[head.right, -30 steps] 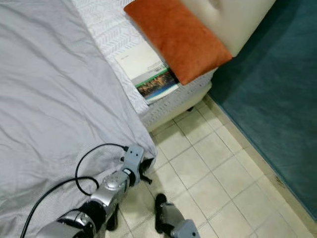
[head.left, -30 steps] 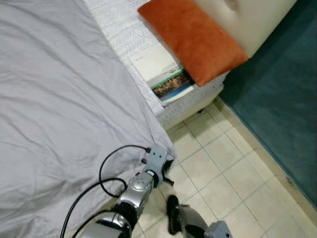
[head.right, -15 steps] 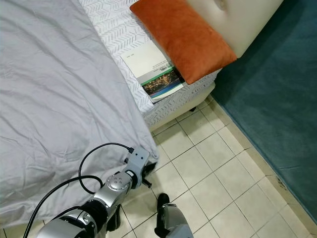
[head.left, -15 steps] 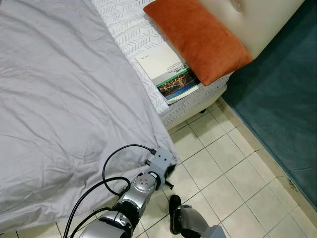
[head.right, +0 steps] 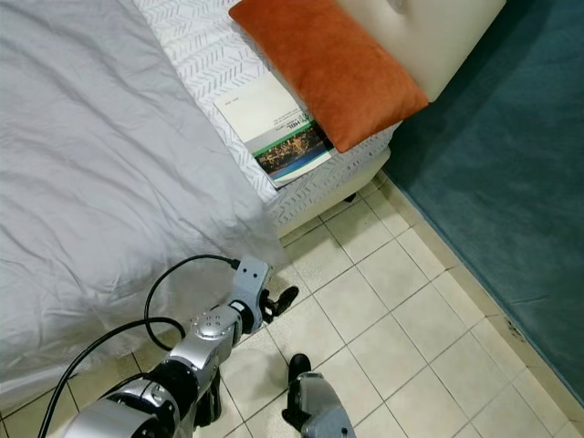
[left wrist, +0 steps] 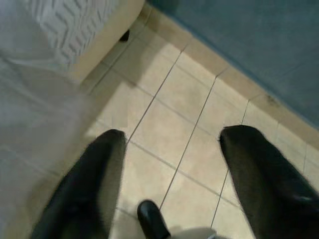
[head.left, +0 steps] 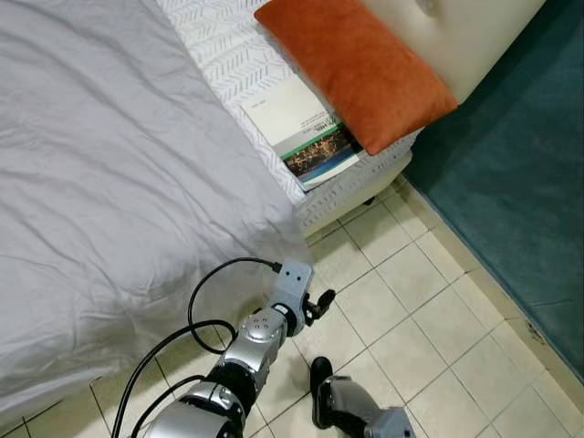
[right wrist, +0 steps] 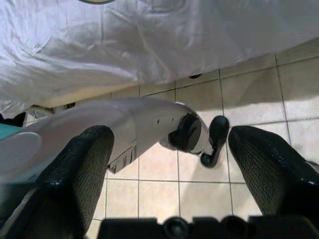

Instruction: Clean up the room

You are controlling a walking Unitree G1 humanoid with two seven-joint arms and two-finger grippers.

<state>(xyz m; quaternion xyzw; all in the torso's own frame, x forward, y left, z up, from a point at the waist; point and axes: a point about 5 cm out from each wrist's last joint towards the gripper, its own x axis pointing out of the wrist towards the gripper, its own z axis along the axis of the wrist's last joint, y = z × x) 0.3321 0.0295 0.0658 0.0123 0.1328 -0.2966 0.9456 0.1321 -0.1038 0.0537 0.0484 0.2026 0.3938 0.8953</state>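
A grey duvet (head.left: 109,164) covers the bed and hangs over its side, with its corner ending just above the tiles. An orange pillow (head.left: 356,68) lies at the head of the bed, with a book (head.left: 306,128) beside it on the white patterned sheet. My left gripper (head.left: 319,301) hovers over the floor just below the duvet's corner, open and holding nothing. In the left wrist view the left gripper (left wrist: 174,134) has bare tiles between its fingers. My right gripper (head.left: 319,401) hangs low by my body, and in the right wrist view its fingers (right wrist: 84,164) stand wide apart.
A cream headboard (head.left: 456,36) stands behind the pillow. A teal wall (head.left: 520,182) borders the beige tiled floor (head.left: 411,301) on the right. A black cable (head.left: 196,310) loops along my left arm. The bed's base (left wrist: 99,45) is close to the left gripper.
My left gripper was at the duvet's hanging corner. It now stands clear of it over the tiles, and the corner has dropped back against the bed. The camera has shifted slightly.
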